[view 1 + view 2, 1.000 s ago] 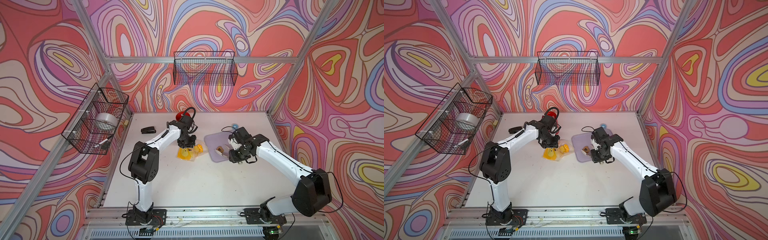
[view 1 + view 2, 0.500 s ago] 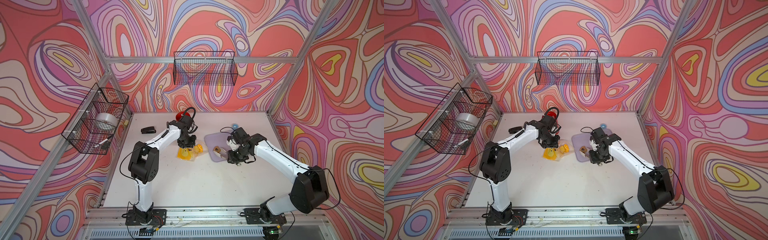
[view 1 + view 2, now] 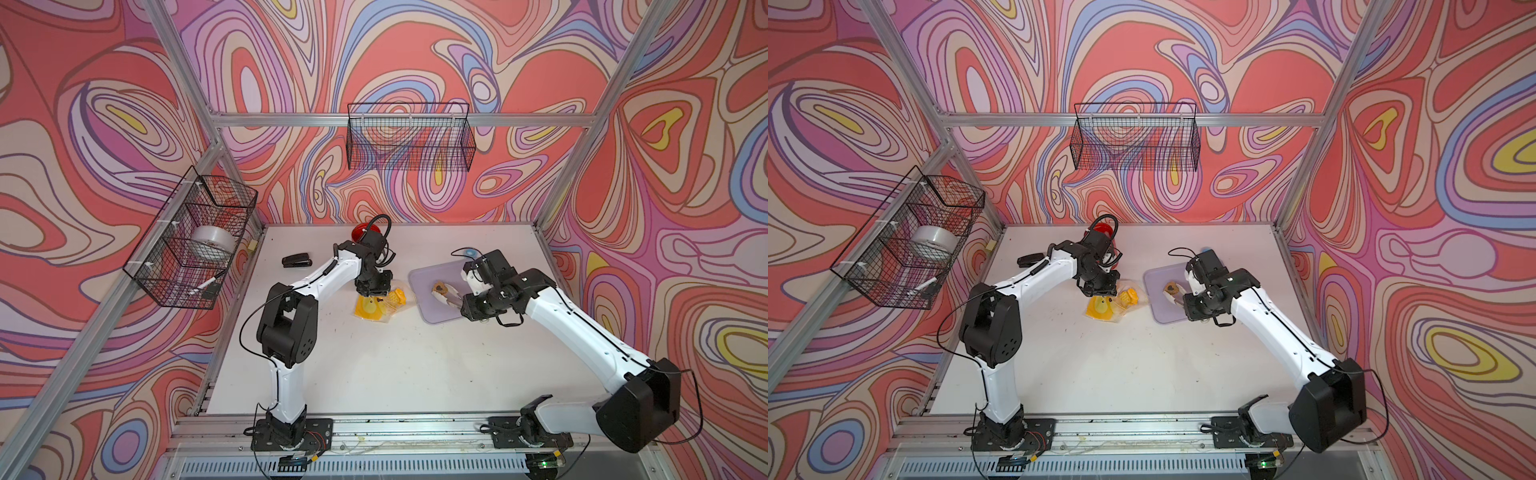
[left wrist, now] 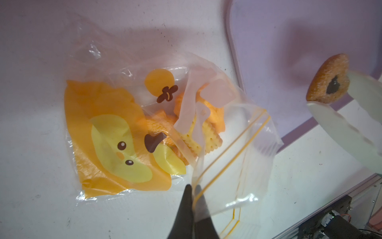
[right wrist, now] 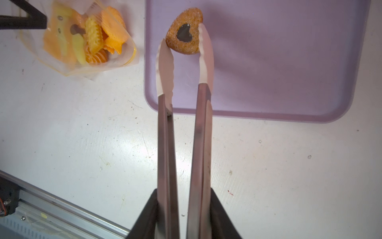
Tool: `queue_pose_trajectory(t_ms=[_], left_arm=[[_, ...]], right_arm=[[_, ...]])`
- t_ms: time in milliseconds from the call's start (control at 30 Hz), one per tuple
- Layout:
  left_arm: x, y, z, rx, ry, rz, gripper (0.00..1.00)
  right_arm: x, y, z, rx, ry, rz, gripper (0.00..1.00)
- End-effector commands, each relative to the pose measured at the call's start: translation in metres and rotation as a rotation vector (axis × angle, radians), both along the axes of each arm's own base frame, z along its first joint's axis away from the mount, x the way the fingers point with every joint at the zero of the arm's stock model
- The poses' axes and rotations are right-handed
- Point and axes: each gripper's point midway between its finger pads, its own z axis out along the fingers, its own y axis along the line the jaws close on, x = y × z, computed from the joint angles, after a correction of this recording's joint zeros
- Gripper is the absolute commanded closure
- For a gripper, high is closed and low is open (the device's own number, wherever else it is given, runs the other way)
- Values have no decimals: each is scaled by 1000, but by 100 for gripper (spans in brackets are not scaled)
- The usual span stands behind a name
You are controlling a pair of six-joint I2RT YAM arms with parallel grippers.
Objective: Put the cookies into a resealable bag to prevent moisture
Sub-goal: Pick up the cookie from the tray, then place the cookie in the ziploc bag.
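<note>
A black stapler (image 3: pixel 296 261) and a red object (image 3: pixel 360 230), half hidden behind the left arm, lay at the back of the white table (image 3: pixel 395 365). A wire basket (image 3: pixel 166 286) on the side wall held a roll of tape (image 3: pixel 210 245), and a second wire basket (image 3: pixel 409 141) hung on the back wall. The lilac tray (image 5: pixel 289 72), flat plastic with rounded corners and a low rim, lay just beside the resealable bag (image 4: pixel 115 134), a crinkled clear pouch printed with a yellow-orange cartoon face and edged with a yellow zip line. Inside it were heaped cookies (image 4: pixel 198 134): ridged orange pieces and a pale yellow cracker with a scalloped edge and pinholes. The left gripper (image 4: pixel 193 189) stood over the bag, its black fingers clenched on the pouch's rim by the zip line, with that edge raised and the mouth gaping toward the tray. The right gripper (image 5: pixel 183 207) clasped a pair of tongs (image 5: pixel 165 134), metal arms ending in white scalloped tips, its fingers pressed against the outer sides of both arms. Between the tips sat a heart-centred cookie (image 5: pixel 185 36), sugar-grained and golden-brown with a dark heart in the middle. It was held above the tray on the side nearest the bag, its shadow falling apart from it on the lilac surface
</note>
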Motion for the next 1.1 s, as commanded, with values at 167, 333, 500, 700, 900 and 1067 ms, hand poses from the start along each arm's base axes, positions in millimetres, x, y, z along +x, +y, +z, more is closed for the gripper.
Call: queue_pose_trajectory(t_ms=[167,333,500,700,900,1067], left_arm=[[-2,0,-1,-6,15,-4,100],[-2,-1,-1,-12,20,-3,100],[-4,-3,-2,-10,20,-9,100],[-5,-2,1,-6,15,-11,100],[-8,-1,1,-4,15,-13,100],[-7,-2,1,-8,12,-13,100]], right_arm=[[-18,48,39,242,-24,210,72],[-15,60,33,281,2,213,72],[-6,78,25,362,18,215,72],[8,83,0,339,76,180,71],[27,89,-1,361,44,126,64],[30,91,4,370,29,124,56]])
